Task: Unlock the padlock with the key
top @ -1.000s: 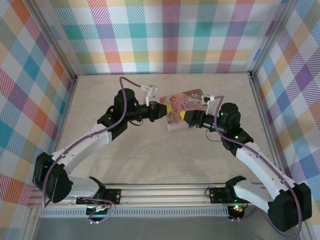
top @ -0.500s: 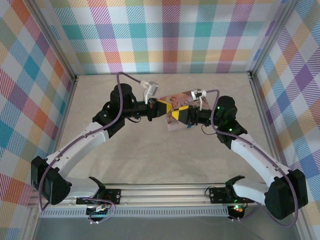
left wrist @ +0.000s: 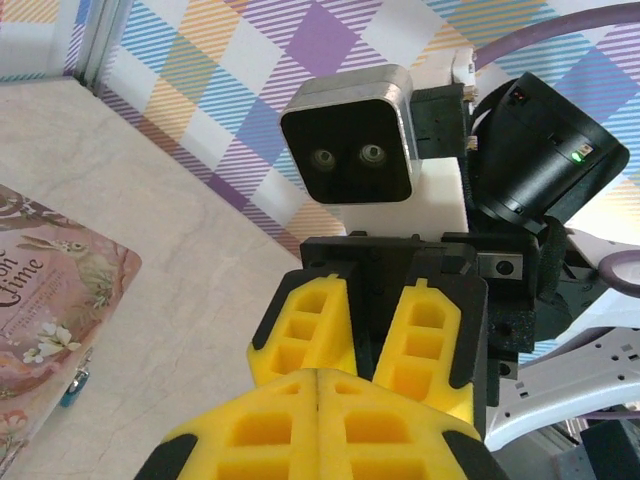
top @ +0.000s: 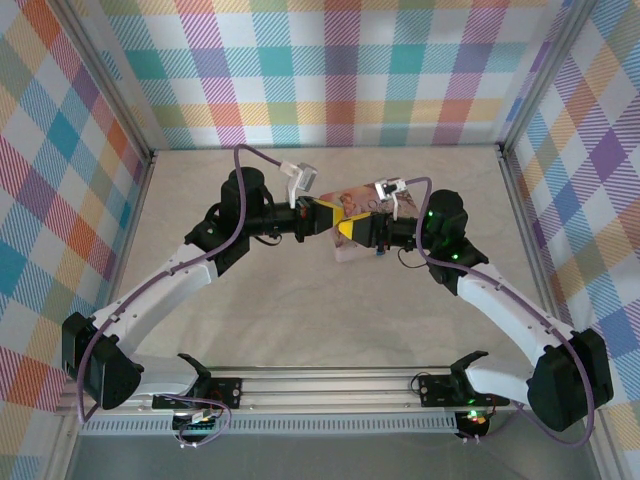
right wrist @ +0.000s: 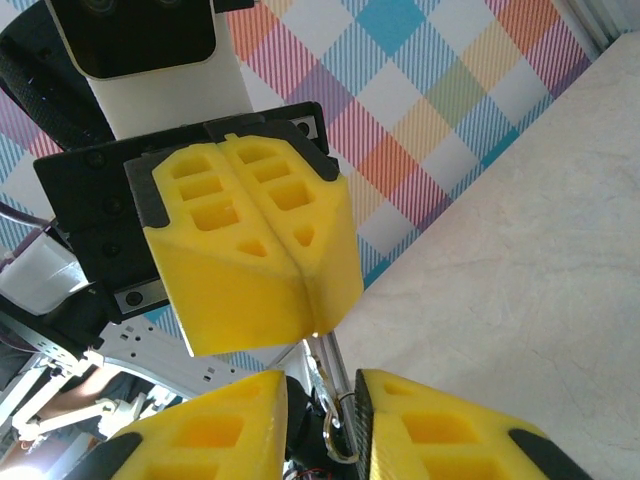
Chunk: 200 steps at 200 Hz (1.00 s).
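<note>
A thin metal key on a small ring (right wrist: 338, 432) hangs from the tip of my left gripper (top: 340, 226), whose yellow fingers (right wrist: 250, 260) are pressed shut. The ring end sits in the gap between the fingers of my right gripper (right wrist: 320, 390), which stand a little apart and appear not to clamp it. The two grippers meet tip to tip above the pink tin (top: 385, 195). In the left wrist view my left gripper (left wrist: 318, 378) is shut, with the right fingers (left wrist: 318, 325) just beyond it. The tiny blue padlock (left wrist: 72, 388) lies on the table against the tin's edge (left wrist: 60, 300).
The beige table (top: 300, 310) is walled by plaid panels (top: 340, 70) on three sides, with metal posts at the corners. An aluminium rail (top: 330, 385) with the arm bases runs along the near edge. Both arms reach inward over the middle.
Both grippers have closed in on each other above the tin. My right gripper moved left until its fingers came around the left gripper's tip; the left arm has stayed put over the last half second.
</note>
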Available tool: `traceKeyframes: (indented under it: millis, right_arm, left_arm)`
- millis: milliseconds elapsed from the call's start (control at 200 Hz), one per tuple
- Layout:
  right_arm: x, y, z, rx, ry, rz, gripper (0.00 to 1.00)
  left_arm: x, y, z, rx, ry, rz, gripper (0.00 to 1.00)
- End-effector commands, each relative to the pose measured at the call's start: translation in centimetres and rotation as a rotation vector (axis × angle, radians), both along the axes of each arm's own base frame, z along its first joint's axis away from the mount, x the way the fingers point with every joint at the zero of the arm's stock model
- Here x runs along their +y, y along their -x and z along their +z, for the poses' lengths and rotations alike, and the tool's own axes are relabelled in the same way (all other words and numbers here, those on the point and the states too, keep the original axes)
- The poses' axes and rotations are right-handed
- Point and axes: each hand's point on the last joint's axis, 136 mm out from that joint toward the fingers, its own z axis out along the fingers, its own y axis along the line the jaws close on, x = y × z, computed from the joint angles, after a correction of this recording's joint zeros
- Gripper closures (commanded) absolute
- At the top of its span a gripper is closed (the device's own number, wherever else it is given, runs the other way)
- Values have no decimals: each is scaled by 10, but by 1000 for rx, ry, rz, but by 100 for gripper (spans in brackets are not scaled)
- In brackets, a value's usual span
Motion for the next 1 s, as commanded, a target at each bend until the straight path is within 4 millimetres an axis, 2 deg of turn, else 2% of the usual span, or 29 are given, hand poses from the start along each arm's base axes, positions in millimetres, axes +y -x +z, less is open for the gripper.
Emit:
traceKeyframes:
  millis: [0, 290, 520, 620, 660, 760, 850, 925, 995]
  right_arm:
    - [2, 4, 13, -51, -22, 24, 77]
    - [3, 4, 9, -37, -13, 23, 82]
    - [3, 2, 6, -28, -2, 16, 96]
    - [1, 0, 2, -23, 21, -8, 98]
    - [0, 0, 0, -23, 34, -19, 99]
    - [-5, -2, -6, -24, 82, -62, 99]
    - [-11, -5, -15, -21, 139, -119, 98]
    - [-19, -9, -24, -13, 189, -174, 98]
    - [-30, -15, -36, 6, 261, -254, 98]
  left_arm:
    - [1, -2, 10, -42, 8, 13, 100]
    - [2, -5, 8, -39, 4, 30, 100]
    - [2, -6, 8, -37, 6, 31, 100]
    - [3, -8, 7, -36, 2, 43, 100]
    - [4, -9, 7, -36, -1, 55, 94]
    - [8, -15, 5, -35, -17, 93, 69]
    - [12, -21, 0, -29, -38, 134, 52]
    - [14, -27, -7, -19, -64, 163, 41]
    - [15, -32, -16, -4, -95, 186, 37]
